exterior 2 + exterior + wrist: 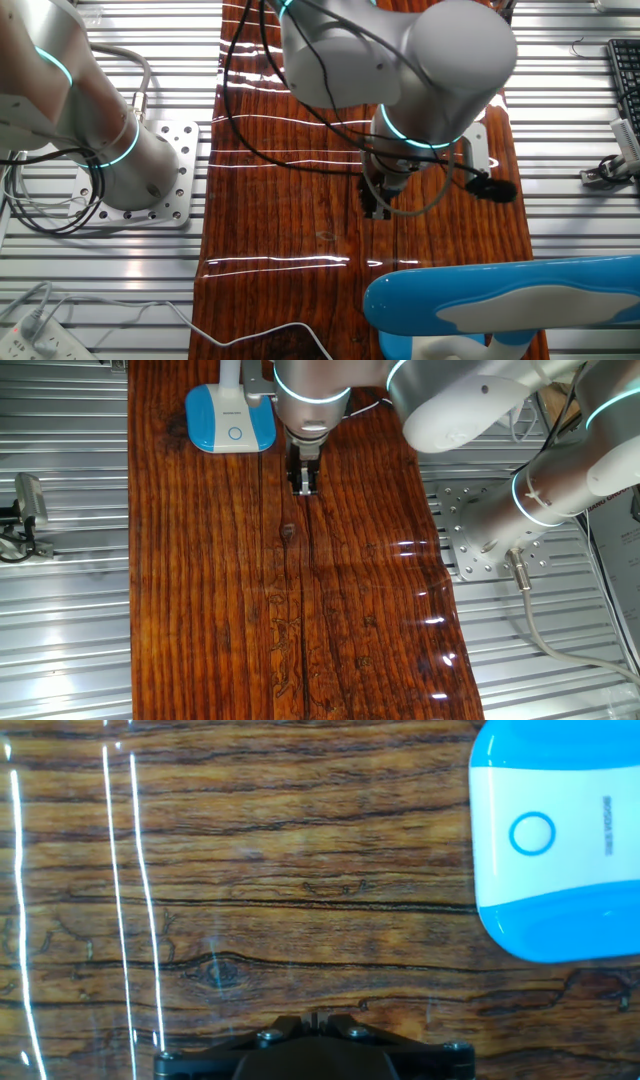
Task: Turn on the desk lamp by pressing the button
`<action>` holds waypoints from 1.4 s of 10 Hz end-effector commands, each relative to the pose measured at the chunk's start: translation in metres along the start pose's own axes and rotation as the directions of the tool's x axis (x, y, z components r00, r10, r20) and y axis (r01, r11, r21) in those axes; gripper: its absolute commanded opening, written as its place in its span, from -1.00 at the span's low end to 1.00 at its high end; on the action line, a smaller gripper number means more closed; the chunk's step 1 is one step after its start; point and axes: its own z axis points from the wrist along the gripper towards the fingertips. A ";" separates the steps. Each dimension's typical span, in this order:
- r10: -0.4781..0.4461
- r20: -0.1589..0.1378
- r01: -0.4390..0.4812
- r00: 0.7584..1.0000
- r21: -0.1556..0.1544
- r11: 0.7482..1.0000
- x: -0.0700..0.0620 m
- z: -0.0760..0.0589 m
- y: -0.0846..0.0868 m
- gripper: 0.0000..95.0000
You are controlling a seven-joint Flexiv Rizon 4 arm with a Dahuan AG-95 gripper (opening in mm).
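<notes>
One desk lamp (231, 417), one button (235, 433), one power strip (25, 338).

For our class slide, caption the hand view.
Blue-and-white desk lamp base with its circular button lies on the dark wood-grain table, off to one side.

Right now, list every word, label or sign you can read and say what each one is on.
Small grey word on the desk lamp base, beside the button: too blurred to read.
Circle outline: the button's mark, a sign and not text.
Small print on the lamp base in one fixed view: too small to read.
Nothing else legible.
</notes>
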 end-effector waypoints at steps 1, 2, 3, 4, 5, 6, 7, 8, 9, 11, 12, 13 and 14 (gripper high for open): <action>-0.009 0.011 0.009 1.000 0.008 1.000 0.001 0.000 -0.001 -1.00; -0.009 0.010 0.009 1.000 0.008 1.000 0.001 0.000 -0.001 -1.00; -0.010 0.011 0.010 1.000 0.012 1.000 0.001 0.000 -0.001 -1.00; -0.009 0.013 0.009 1.000 0.019 1.000 0.001 0.000 -0.001 -1.00; -0.002 0.015 0.002 1.000 0.022 1.000 0.001 0.000 -0.001 -1.00; -0.003 0.017 0.003 1.000 0.023 1.000 0.001 0.000 -0.001 -1.00; -0.002 0.017 0.001 1.000 0.022 1.000 0.001 0.000 -0.001 -1.00; -0.002 0.017 0.002 1.000 0.022 1.000 0.001 0.000 -0.001 -1.00; -0.002 0.018 0.001 1.000 0.020 1.000 0.001 0.000 -0.001 -1.00; 0.004 0.017 -0.004 1.000 0.021 1.000 0.001 0.000 -0.001 -1.00; 0.006 0.017 -0.006 1.000 0.020 1.000 0.001 0.001 -0.001 -1.00; 0.005 0.019 -0.006 1.000 0.017 1.000 0.002 0.003 -0.003 -1.00; -0.012 0.027 0.012 1.000 0.014 1.000 0.003 0.006 -0.008 -1.00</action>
